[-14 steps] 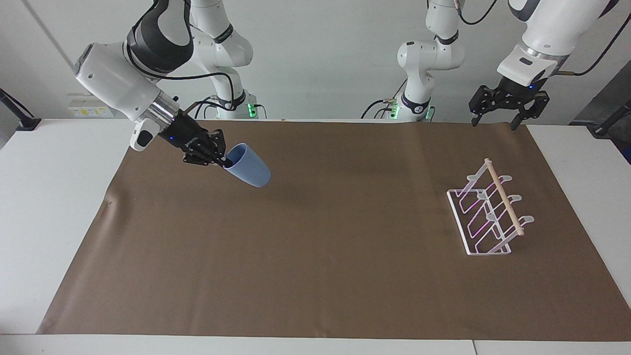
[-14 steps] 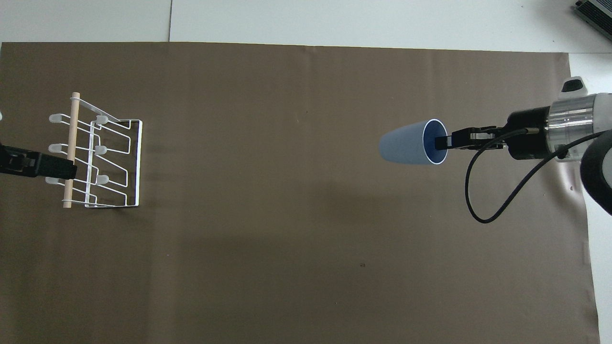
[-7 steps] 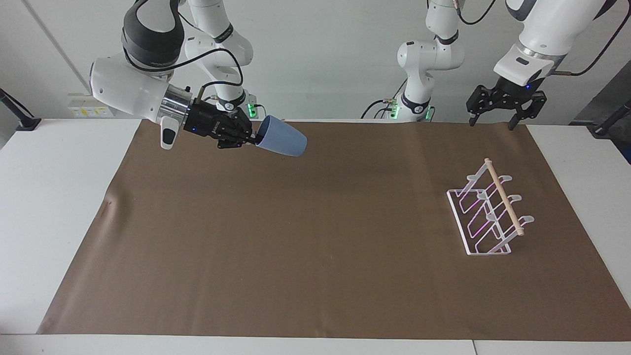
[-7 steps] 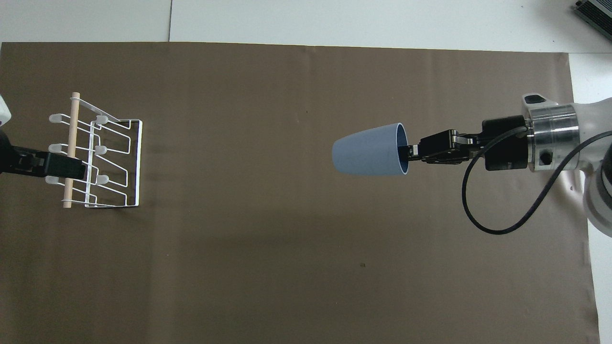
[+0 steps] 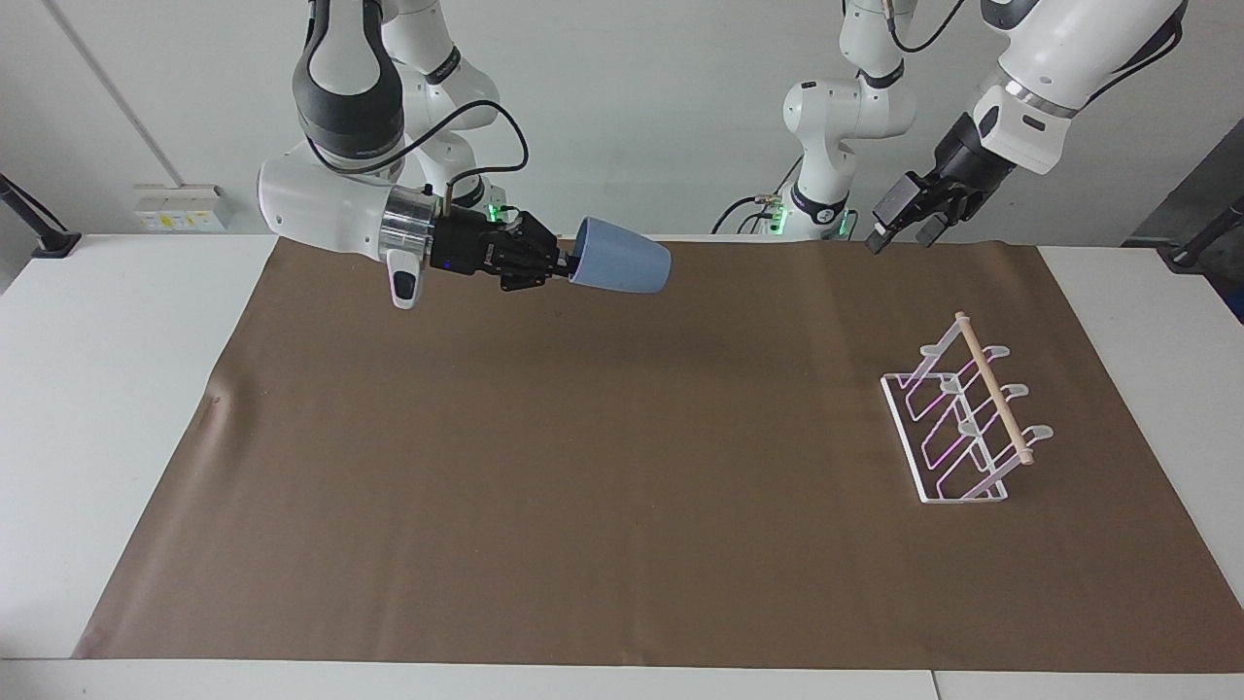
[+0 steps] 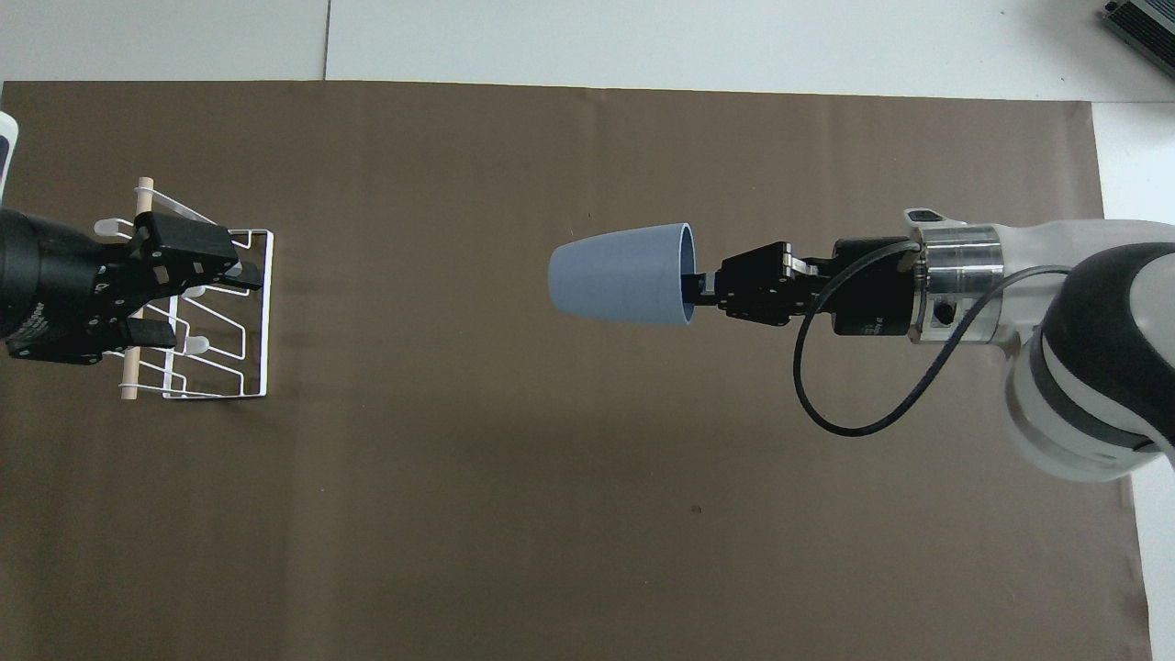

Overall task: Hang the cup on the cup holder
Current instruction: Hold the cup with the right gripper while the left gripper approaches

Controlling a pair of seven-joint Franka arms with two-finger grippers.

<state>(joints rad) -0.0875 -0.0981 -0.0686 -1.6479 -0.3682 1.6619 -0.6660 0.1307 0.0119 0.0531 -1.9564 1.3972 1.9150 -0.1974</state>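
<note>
Facing view, right gripper (image 5: 562, 264): pinching the cup (image 5: 622, 257) by its rim, carried higher and further toward the rack since a second ago.
Left gripper (image 5: 902, 226): jaws wide, empty, now turned.
Cup holder (image 5: 967, 413): unmoved, no cup hung.
Meaning: transfer under way.

In the facing view the cup (image 5: 620, 266) hangs at upper centre-left over the mat (image 5: 622, 467), with the cup holder (image 5: 962, 418) standing at right of centre.
</note>
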